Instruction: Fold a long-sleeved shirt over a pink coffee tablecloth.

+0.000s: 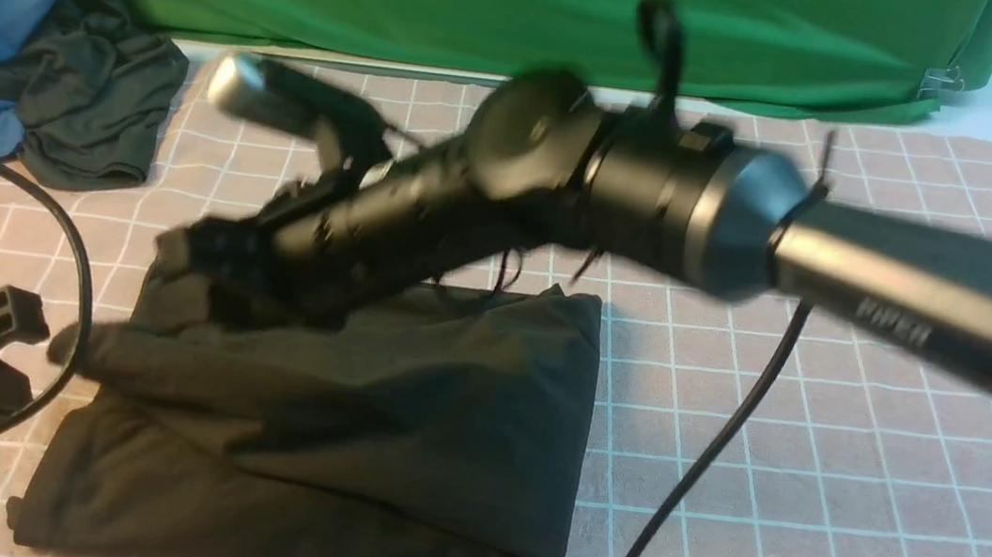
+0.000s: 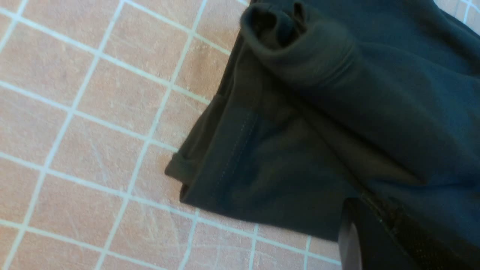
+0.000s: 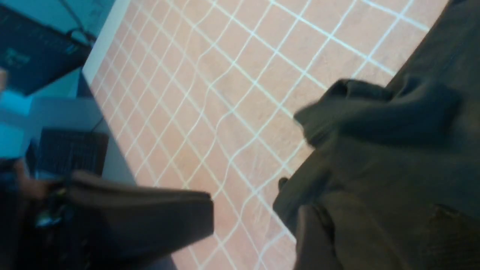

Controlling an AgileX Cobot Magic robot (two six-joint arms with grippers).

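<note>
Because motion blur smeared the right arm (image 1: 885,270) in the front view, the right gripper (image 1: 209,267) was only a dark mass over the far left corner of the shirt (image 1: 403,419), and contact with the fabric could not be made out. That arm came in from the desk's right edge and sloped down leftward, its thick joint raised over the far middle. Of the other arm only the left gripper (image 1: 18,319) showed, cut off by the picture's side. It sat low by the desk's near left corner, its tip aimed at a sleeve cuff (image 1: 71,349) jutting from the shirt's left side. Its jaws were closed, though whether fabric was caught in them could not be told. The shirt lay folded in layers on the pink tablecloth (image 1: 813,469), left of the middle and toward the near edge. A black cable (image 1: 700,464) trailed beside it. A green cloth (image 1: 492,4) ran along the far edge, and a blue and dark bundle (image 1: 32,51) sat at the far left corner. Only the left wrist view gave the stitched hem (image 2: 232,150) and one cropped finger (image 2: 375,243). Only the right wrist view showed that gripper's jaws, which looked spread wide. One blurred finger (image 3: 150,213) hung over bare tablecloth beside the shirt, with the desk's edge beyond.
</note>
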